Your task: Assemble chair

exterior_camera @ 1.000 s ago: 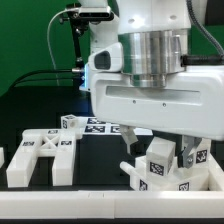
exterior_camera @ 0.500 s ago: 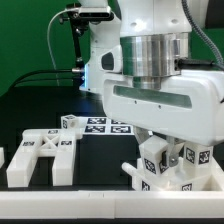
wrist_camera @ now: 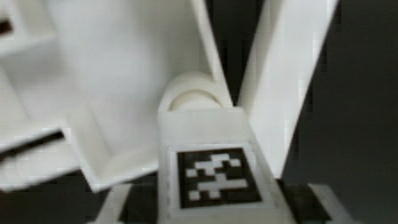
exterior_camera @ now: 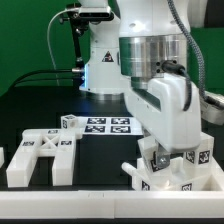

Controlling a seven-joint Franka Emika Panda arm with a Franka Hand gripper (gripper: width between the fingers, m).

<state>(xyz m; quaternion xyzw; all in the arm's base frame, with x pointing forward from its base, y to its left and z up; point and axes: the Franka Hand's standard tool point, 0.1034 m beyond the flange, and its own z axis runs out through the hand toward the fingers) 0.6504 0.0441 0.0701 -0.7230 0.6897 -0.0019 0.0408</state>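
No words, numbers or brand names can be read anywhere. The only signs are a warning triangle on the robot's base and black-and-white square marker tags, and their patterns hold no legible characters. Several stand in two rows on the marker board (exterior_camera: 108, 125), far on the desk (exterior_camera: 100, 165). Others sit on the white frame part (exterior_camera: 40, 160) at the exterior view's left, on a small white block (exterior_camera: 70, 122) just beyond it, and on the white parts (exterior_camera: 165, 172) near, at the exterior view's right. The wrist view shows one blurred tag on a white post (wrist_camera: 214, 125).

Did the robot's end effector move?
Yes. The white end effector has twisted; its body's edge pulled away from the flat white marker board, toward the exterior view's right.
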